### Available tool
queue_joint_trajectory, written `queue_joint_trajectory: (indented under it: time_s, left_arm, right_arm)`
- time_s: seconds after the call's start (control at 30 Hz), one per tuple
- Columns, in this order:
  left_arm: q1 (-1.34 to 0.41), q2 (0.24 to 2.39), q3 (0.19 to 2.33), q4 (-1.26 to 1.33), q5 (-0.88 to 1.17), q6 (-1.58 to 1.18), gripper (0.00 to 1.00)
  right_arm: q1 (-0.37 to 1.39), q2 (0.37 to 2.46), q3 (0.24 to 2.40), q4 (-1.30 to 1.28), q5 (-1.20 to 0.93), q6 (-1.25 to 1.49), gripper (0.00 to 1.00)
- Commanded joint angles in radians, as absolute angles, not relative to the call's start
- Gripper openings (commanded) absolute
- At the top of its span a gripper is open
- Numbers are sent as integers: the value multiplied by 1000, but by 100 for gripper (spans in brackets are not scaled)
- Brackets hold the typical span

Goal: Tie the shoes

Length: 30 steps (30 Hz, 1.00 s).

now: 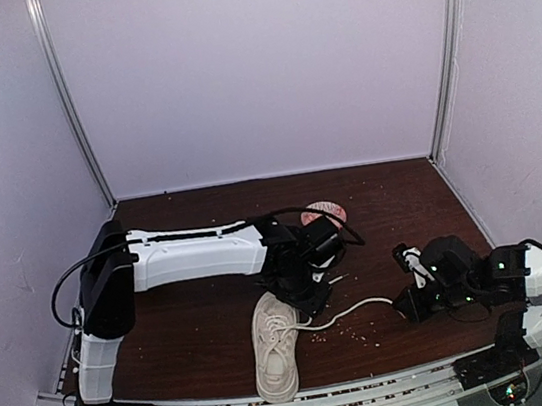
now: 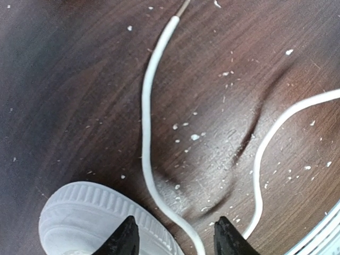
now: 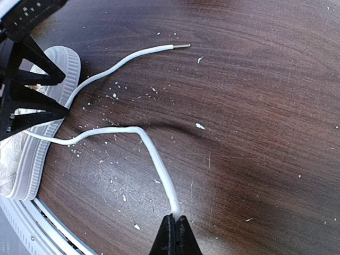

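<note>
The cream sneaker [image 1: 274, 349] lies near the front edge, toe toward the back. Its toe shows in the left wrist view [image 2: 79, 215] and its sole in the right wrist view [image 3: 33, 162]. My left gripper [image 1: 311, 299] hovers open just past the toe. One white lace [image 2: 146, 117] runs between the open fingers [image 2: 125, 238] and does not touch them. My right gripper [image 1: 407, 303] is shut on the end of the other lace [image 3: 155, 156], which runs from the shoe to the right across the table. The pinch point shows in the right wrist view [image 3: 174, 219].
A small pink patterned dish [image 1: 324, 214] sits behind the left gripper. White crumbs [image 1: 355, 331] are scattered on the dark wooden table. A metal rail [image 1: 309, 400] runs along the front edge. Purple walls enclose the back and sides.
</note>
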State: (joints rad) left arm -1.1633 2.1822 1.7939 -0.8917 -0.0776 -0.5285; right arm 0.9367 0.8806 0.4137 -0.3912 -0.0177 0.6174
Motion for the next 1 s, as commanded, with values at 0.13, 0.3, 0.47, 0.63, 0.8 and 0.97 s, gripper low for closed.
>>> queue_joint_trajectory:
  time_s: [0.13, 0.3, 0.47, 0.63, 0.8, 0.97]
  left_arm:
    - [-1175, 2245, 1832, -899, -75, -507, 50]
    - [-1180, 2269, 1836, -916, -81, -498, 45]
    - [-1187, 2285, 1842, -928, -80, -487, 35]
    - [-1209, 2242, 1848, -939, -211, -490, 8]
    - [-1212, 2133, 1829, -866, -307, -494, 0]
    - [-1188, 1982, 1760, -765, -304, -495, 0]
  right_arm:
    - [943, 869, 405, -373, -8, 629, 0]
    - [944, 866, 408, -371, -10, 625, 0]
    - [944, 868, 414, -370, -7, 623, 0]
    - [944, 869, 414, -367, -4, 624, 0]
    - [943, 872, 423, -372, -7, 624, 0]
    - [945, 868, 447, -382, -12, 602, 0]
